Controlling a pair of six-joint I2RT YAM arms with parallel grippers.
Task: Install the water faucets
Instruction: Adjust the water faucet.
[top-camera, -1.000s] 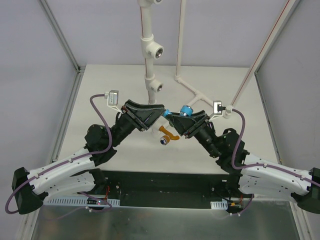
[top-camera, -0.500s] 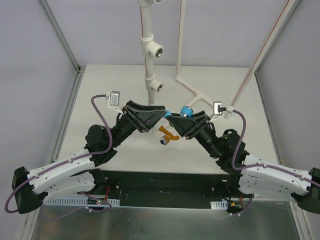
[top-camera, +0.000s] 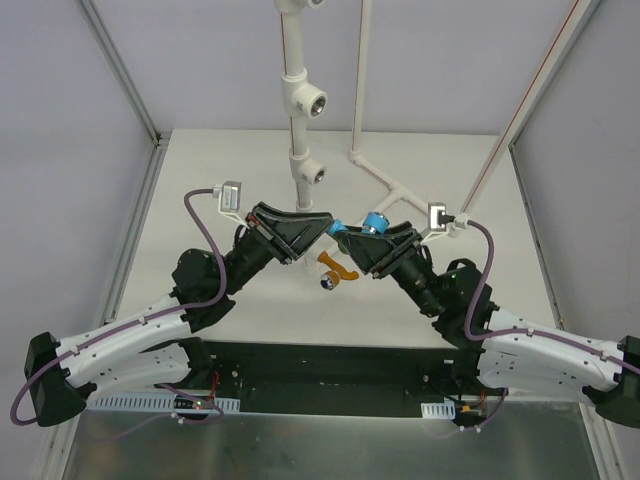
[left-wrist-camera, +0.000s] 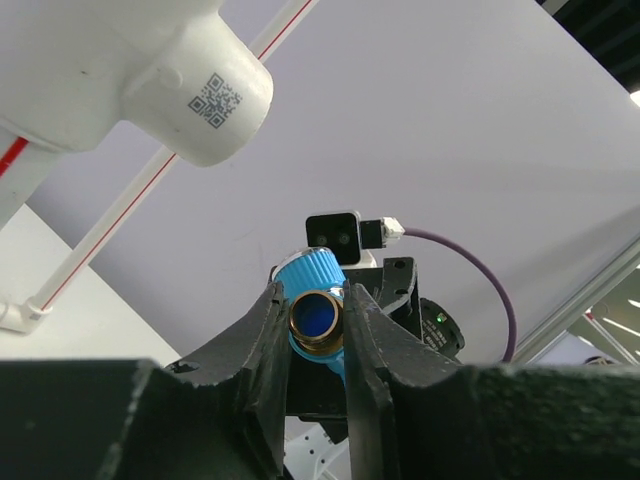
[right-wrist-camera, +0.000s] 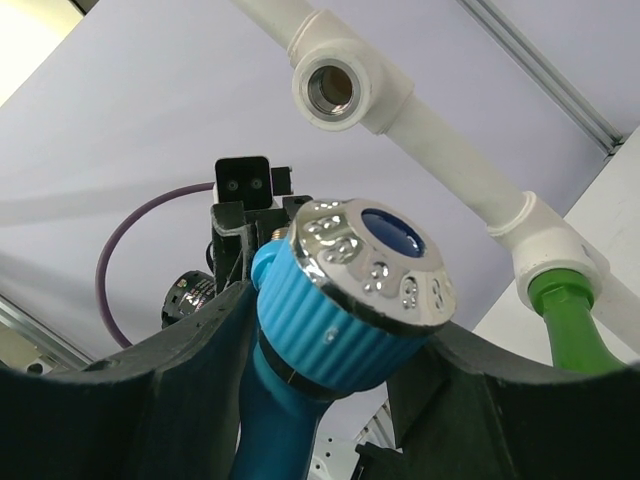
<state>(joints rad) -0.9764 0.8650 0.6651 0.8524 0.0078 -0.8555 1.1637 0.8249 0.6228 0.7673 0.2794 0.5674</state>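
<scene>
A pale table (top-camera: 200, 180) seen from above, with two black-and-white arms reaching in from the near edge, the left arm (top-camera: 130, 335) and the right arm (top-camera: 540, 345). Their wrists meet nose to nose over the middle. Behind them an upright white pipe (top-camera: 297, 135) carries open tee fittings (top-camera: 308, 100).

The left gripper (left-wrist-camera: 315, 303) has its fingers drawn narrow, pinching the brass threaded end of the light blue faucet (left-wrist-camera: 312, 268) from both sides. The right gripper (right-wrist-camera: 335, 325) holds the same faucet at its other end, fingers pressed to the ribbed blue knob with its shiny cap — so the faucet hangs in the air between the two, above the table.

The orange faucet (top-camera: 337, 270) is mounted on the upright white pipe just nearer than the grippers, apart from them. The green faucet (right-wrist-camera: 565, 320) shows only as a green stem under a white fitting, at the edge of the right wrist view.
</scene>
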